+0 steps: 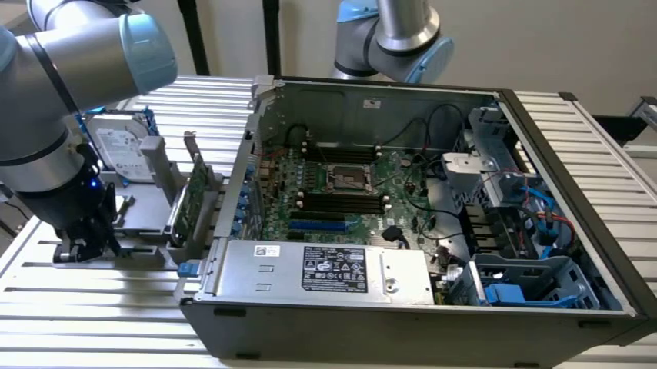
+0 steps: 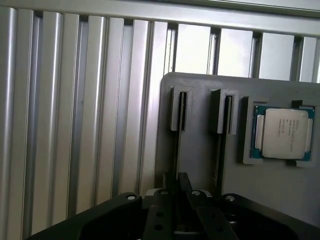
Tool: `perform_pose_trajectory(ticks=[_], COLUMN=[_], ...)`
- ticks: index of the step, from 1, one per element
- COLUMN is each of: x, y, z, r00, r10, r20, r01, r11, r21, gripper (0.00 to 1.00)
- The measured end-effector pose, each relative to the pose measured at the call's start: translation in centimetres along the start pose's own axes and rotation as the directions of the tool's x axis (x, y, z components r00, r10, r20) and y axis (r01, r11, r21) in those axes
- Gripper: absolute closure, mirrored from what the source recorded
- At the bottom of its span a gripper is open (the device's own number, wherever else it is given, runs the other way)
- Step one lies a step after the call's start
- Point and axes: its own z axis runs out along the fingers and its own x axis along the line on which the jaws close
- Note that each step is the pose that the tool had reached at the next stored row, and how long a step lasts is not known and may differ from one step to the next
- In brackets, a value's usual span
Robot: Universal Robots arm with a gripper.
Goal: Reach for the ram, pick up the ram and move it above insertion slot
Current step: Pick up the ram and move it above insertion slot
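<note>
In the wrist view the ram (image 2: 176,145) stands on edge in a slot of the grey holder (image 2: 200,85) and shows as a thin dark strip. That strip runs straight into my gripper (image 2: 176,186), which sits right over it. In the exterior view my gripper (image 1: 88,244) is down at the holder (image 1: 144,231), left of the open computer case (image 1: 411,307), and hides the ram. The black memory slots (image 1: 339,204) lie on the motherboard inside the case, well to the exterior view's right of my gripper.
A second thin strip (image 2: 220,150) stands in the neighbouring holder slot, and a processor chip (image 2: 282,132) lies in a pocket beside it. A wide green expansion card (image 1: 195,201) and a hard drive (image 1: 116,146) stand on the holder. Another arm (image 1: 401,34) hangs behind the case.
</note>
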Motion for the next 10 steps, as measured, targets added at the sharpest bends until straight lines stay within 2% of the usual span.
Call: perform_pose_trajectory(ticks=[1, 10], x=[0.00, 0.00], y=[0.00, -0.01], z=[0.00, 0.00], r00=[1.0000, 1.0000], r10=[0.000, 0.006], r20=[0.0000, 0.0004], r01=[0.000, -0.006], r11=[1.0000, 1.0000], r21=[-0.0001, 0.0002], gripper=[0.87, 0.87])
